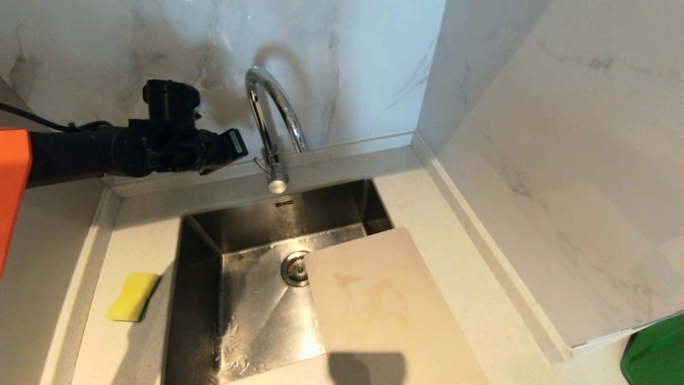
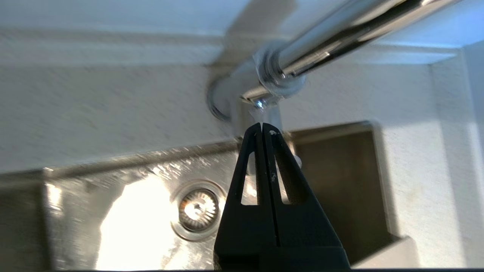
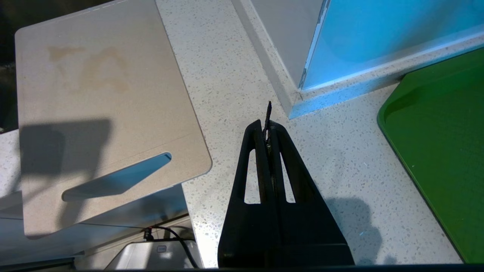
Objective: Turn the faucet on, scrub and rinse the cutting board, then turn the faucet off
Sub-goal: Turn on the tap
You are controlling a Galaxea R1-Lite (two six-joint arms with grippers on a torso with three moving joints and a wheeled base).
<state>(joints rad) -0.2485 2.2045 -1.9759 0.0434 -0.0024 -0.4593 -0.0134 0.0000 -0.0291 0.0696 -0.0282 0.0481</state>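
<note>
With its fingers closed and empty, the left tool (image 2: 262, 128) sits at 9 o'clock of the faucet (image 1: 270, 115), near its lever; it could slip off. The cutting board (image 1: 382, 305), overhanging the sink (image 1: 203, 240) at 4 o'clock, might tip. The right tool (image 3: 267, 126) is closed.

faucet (image 1: 273, 115): shiny chrome | cutting board (image 1: 382, 299): cream-white with faint yellowish stains | sponge (image 1: 132, 296): yellow | sink (image 1: 251, 299): grey steel | counter (image 1: 443, 256): pale with fine speckles | wall (image 1: 342, 59): white marble, grey veins | left gripper (image 2: 262, 128): black | right gripper (image 3: 267, 126): black | tray (image 3: 446, 143): green | arm cover (image 1: 12, 176): orange
</note>
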